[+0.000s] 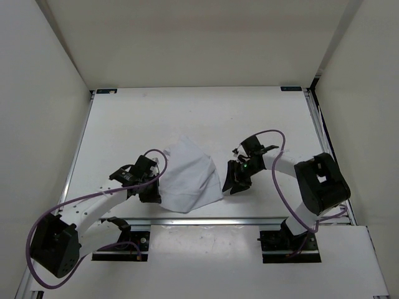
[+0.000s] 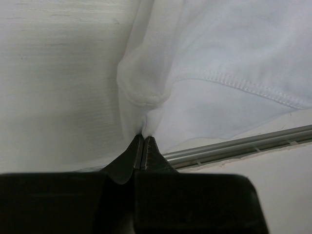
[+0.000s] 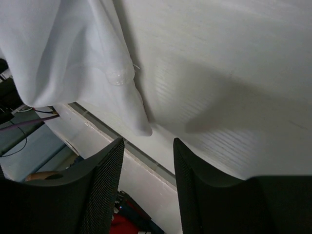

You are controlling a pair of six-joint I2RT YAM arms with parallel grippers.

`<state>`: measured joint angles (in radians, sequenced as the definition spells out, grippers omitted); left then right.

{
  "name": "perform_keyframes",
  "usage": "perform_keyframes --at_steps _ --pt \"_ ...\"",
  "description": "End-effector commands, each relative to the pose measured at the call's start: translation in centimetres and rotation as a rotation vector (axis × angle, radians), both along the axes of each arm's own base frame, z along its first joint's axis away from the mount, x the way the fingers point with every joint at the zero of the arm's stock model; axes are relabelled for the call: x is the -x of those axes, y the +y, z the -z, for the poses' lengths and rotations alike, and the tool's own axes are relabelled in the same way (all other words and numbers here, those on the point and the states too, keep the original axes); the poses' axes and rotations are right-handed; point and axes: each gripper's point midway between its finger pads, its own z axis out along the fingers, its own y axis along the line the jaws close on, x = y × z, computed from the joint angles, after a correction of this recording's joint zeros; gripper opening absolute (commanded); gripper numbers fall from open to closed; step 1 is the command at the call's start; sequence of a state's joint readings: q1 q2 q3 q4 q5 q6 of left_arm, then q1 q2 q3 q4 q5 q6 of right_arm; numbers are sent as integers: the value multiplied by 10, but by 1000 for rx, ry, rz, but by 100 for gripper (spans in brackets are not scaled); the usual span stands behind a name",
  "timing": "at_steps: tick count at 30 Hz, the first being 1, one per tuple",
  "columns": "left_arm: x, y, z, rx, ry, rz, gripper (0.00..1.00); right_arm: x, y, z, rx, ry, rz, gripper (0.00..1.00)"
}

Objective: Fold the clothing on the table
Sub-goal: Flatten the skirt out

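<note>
White fabric, the clothing (image 1: 190,177), lies crumpled on the near middle of the table (image 1: 187,115), its lower edge close to the near aluminium rail (image 1: 243,220). Bare tabletop extends behind it to the far edge and out to both sides; the arms occupy the near strip. Left gripper (image 1: 154,187): jaws fully closed, pinching a bunched fold at the clothing's left edge, the cloth drawn into a puckered point at the fingertips (image 2: 136,151). Right gripper (image 1: 232,182): jaws about half open, holding nothing, poised just beside the clothing's right corner, which lies near the gap unclamped.
</note>
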<state>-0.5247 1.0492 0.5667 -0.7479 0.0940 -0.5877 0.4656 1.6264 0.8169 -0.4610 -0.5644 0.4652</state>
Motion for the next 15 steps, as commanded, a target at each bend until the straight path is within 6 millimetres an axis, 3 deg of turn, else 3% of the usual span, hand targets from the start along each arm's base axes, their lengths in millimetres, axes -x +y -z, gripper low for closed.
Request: perform_keyframes --at_steps 1,8,13,15 --pt "-5 -10 -6 30 -27 9 0 -10 11 1 -94 -22 33 50" --pt "-14 -17 -6 24 -43 23 0 -11 27 13 -156 -16 18 44" --pt "-25 -16 -10 20 -67 14 0 -5 36 17 -196 18 1 32" --pt "-24 -13 -6 3 -60 18 0 -1 38 18 -219 38 -3 5"
